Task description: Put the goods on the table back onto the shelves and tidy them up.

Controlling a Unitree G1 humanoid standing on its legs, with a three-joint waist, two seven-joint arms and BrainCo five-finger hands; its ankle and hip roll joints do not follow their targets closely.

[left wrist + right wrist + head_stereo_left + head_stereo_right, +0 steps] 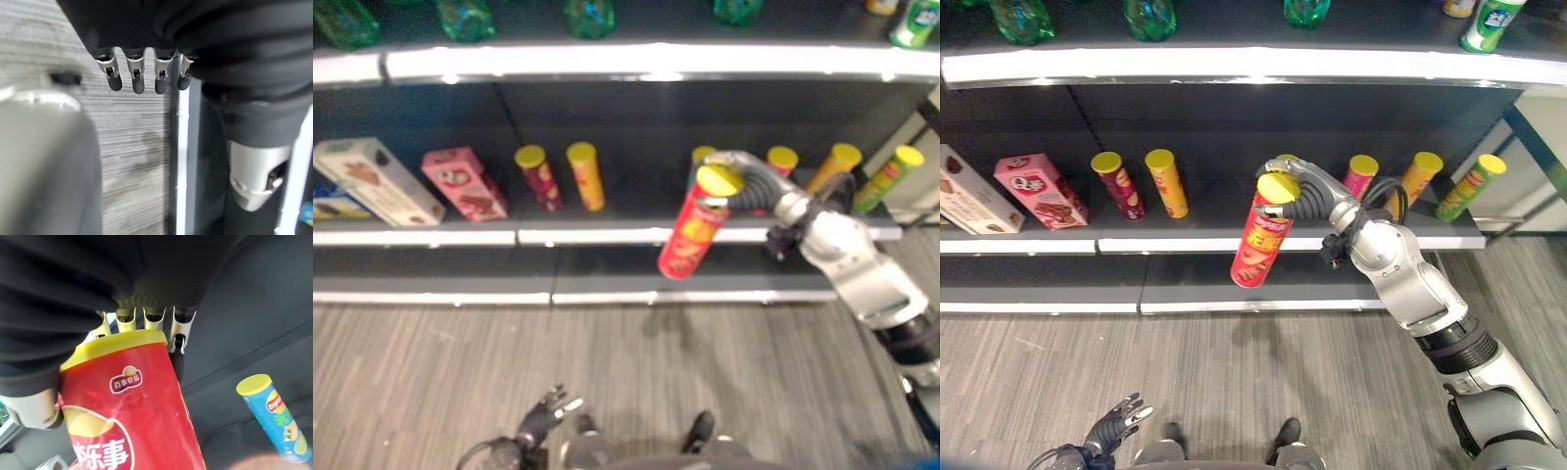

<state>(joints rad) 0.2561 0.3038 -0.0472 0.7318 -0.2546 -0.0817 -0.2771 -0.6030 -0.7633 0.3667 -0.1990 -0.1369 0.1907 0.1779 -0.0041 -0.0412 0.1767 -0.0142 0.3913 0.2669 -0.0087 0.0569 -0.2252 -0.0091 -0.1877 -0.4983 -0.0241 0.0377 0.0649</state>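
Red can: a tall red crisp can (1261, 242) with a yellow lid and a yellow-and-white picture panel on its side. It is tilted, lid end up toward my fingers, base hanging down and away to my left.
My right hand: my right hand (1304, 199) is curled over the lid end of the red can, fingers (126, 319) wrapped past the yellow rim, clamped on it.
Where the can is: in the air in front of the middle shelf (1195, 241), its base hanging lower than the white front edge, touching no board.
Behind my right hand: a pink can (1360, 175), an orange can (1419, 178) and a green can (1470, 186) stand tilted in a row to my right, each with a yellow lid. In my right wrist view a blue can (274, 417) with a yellow lid stands on the dark board.
To the left of my right hand: a dark red can (1118, 184) and a yellow can (1166, 182) stand close together, then a pink box (1040, 189) and a white box (969, 196) further off.
Open room: a bare stretch of dark board lies between the yellow can and my hand.
Edges: white strips run along the front of each shelf; green bottles (1150, 17) stand on the top shelf (1234, 65).
My left hand: my left hand (548, 409) hangs low over the grey floor (431, 382), fingers straight and slack, empty.
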